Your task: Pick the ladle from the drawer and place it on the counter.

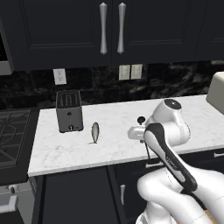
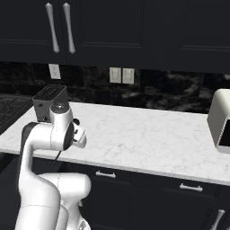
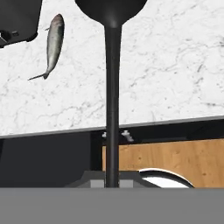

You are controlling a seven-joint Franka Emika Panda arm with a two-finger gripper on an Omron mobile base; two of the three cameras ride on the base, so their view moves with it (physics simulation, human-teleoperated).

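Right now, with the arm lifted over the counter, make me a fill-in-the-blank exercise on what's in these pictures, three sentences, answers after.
1. The small grey fish lies on the marble counter just to the right of the black ____.
2. In the hand view, the ladle runs up from the gripper with its round ____ at the top.
3. Below the counter's edge, the open drawer shows a ____ interior.

Missing words: toaster; bowl; wooden
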